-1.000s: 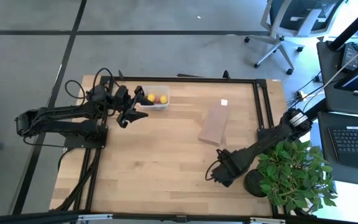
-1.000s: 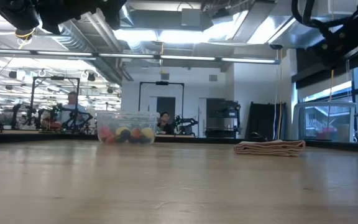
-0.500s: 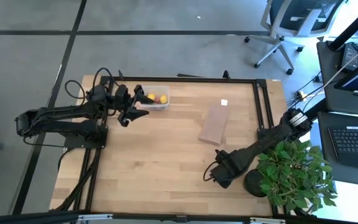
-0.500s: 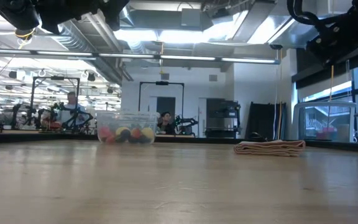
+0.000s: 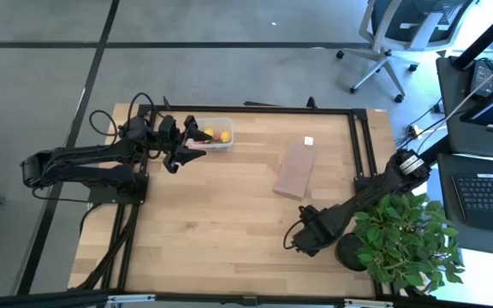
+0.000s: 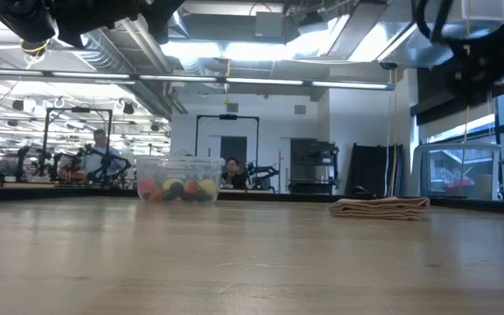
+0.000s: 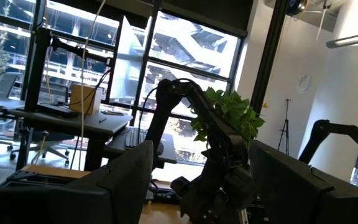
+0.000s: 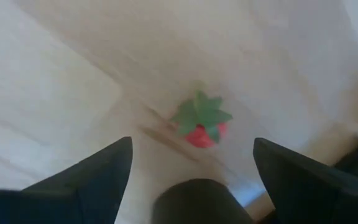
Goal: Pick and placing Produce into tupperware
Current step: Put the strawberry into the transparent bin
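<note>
Right jaws (image 8: 188, 177) widened; strawberry (image 8: 202, 122) ahead, between them, untouched.

In the high view the left arm stretches across the upper left of the frame with its left gripper (image 5: 184, 147) held level and fingers spread, while the right arm slants down from the right edge to the lower centre-right, its right gripper (image 5: 296, 244) pointing downward, fingers wide apart.

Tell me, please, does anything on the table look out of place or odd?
One red strawberry piece lies alone on the bare wood, below the right gripper, whose fingers stand open. The other produce sits inside the tupperware at the far side, near the left gripper. Nothing looks spilled or damaged.
</note>
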